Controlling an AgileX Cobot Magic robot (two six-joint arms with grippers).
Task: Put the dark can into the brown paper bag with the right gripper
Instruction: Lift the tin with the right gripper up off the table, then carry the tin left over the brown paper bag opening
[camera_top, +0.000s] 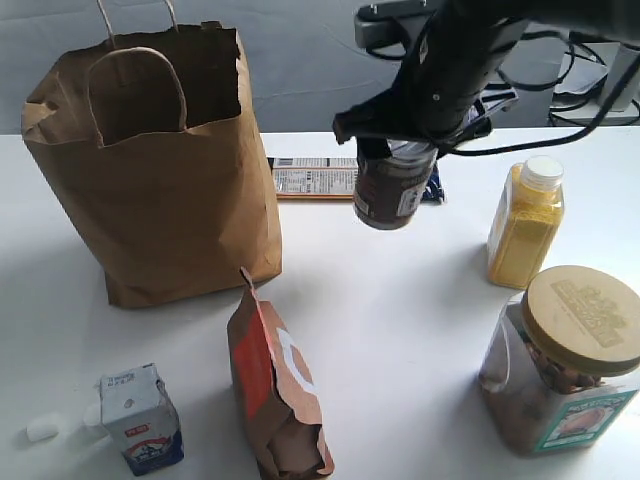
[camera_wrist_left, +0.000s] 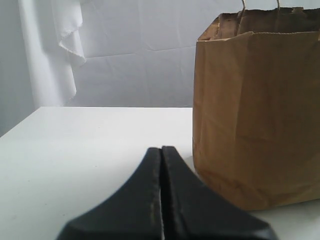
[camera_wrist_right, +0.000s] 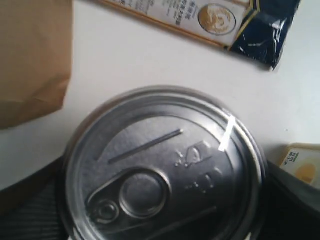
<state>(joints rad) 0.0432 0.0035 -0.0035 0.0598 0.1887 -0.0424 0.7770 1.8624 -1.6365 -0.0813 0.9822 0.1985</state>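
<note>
White table (camera_top: 400, 310) underneath: right claw (camera_top: 396, 152) clamps dark can (camera_top: 391, 195) upright; left claw (camera_wrist_left: 161, 195) together.

A plain white table (camera_top: 400, 330) carries everything. Far left stands a large crumpled brown kraft paper bag (camera_top: 170, 190), upright with its mouth open. Just right of it, at the far middle, a flat orange-edged packet with a white printed label (camera_top: 310, 180) lies with its dark blue foil end to the right. On the right stands a tall yellow bottle with a white cap (camera_top: 525, 225). Nearer than it is a large clear jar with a tan lid (camera_top: 565, 365). Near the middle stands a small orange-brown pouch with a white patch (camera_top: 280, 390). At near left are a small white and blue carton (camera_top: 140, 418) and a small white lump (camera_top: 45, 428).
</note>
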